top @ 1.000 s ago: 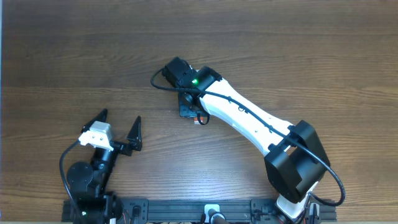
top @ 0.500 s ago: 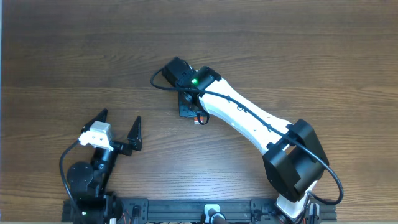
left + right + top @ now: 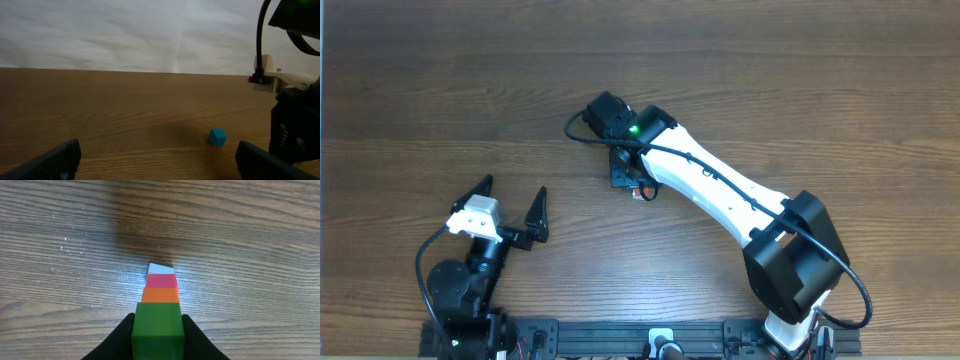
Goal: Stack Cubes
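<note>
Cubes look light, hard and kinda slick, so pinch flat opposite faces. Right gripper (image 3: 158,339) is opening to let go of the green cube (image 3: 157,317), directly over the orange cube (image 3: 160,295), mid-table (image 3: 820,80). Left gripper (image 3: 513,187) is spread wide, holding nothing, near the front-left corner.

The table (image 3: 820,80) was of dark brown wood, and its grain ran from left to right. Behind its far edge stood a pale grey backdrop (image 3: 100,35) with one thin brighter streak. Soft light lay on the wood.
</note>
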